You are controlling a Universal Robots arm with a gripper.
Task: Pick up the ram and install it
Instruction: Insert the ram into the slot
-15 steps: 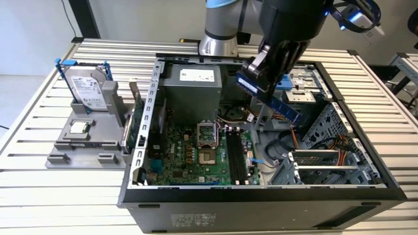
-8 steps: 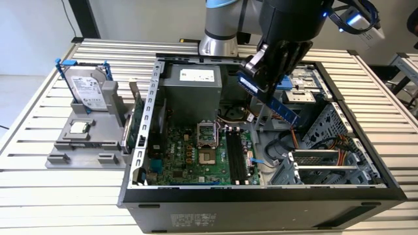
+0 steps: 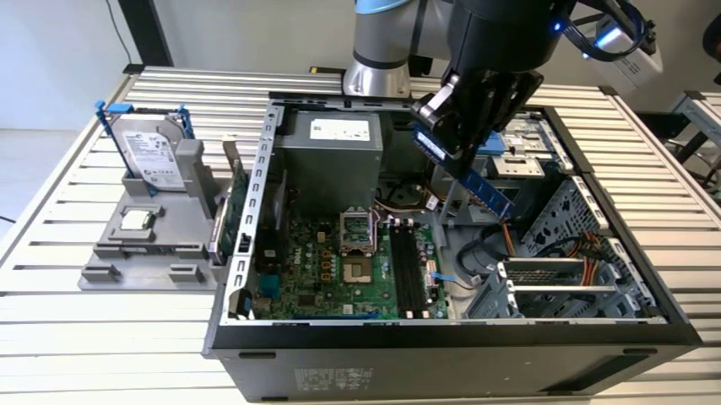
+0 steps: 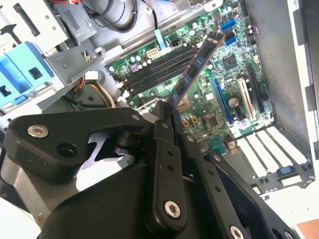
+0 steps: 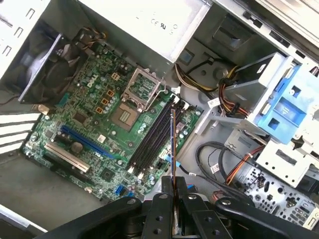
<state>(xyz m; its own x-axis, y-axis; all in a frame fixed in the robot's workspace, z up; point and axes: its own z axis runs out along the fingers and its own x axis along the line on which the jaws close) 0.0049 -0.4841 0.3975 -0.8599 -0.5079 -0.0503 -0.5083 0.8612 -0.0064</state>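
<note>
claw (image 3: 448,135): clamped on ram (image 3: 487,192) | ram: tilted, clear above motherboard (image 3: 321,266) slots (image 3: 408,268) | unseated

Bright, even light from above is seen. Case edge (image 4: 306,74) beside the gripper (image 4: 167,112) is blown out in the second wrist view. Motherboard (image 4: 219,74) under the gripped ram (image 4: 194,69) is shaded softly; the gripper itself is rendered near-black.

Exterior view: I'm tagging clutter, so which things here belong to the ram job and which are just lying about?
In the job: the ram, gripped in the claw above the open case; the black memory slots on the motherboard.
Lying about: the hard drive and the CPU chip, on the grey stand at the exterior view's left.
</note>
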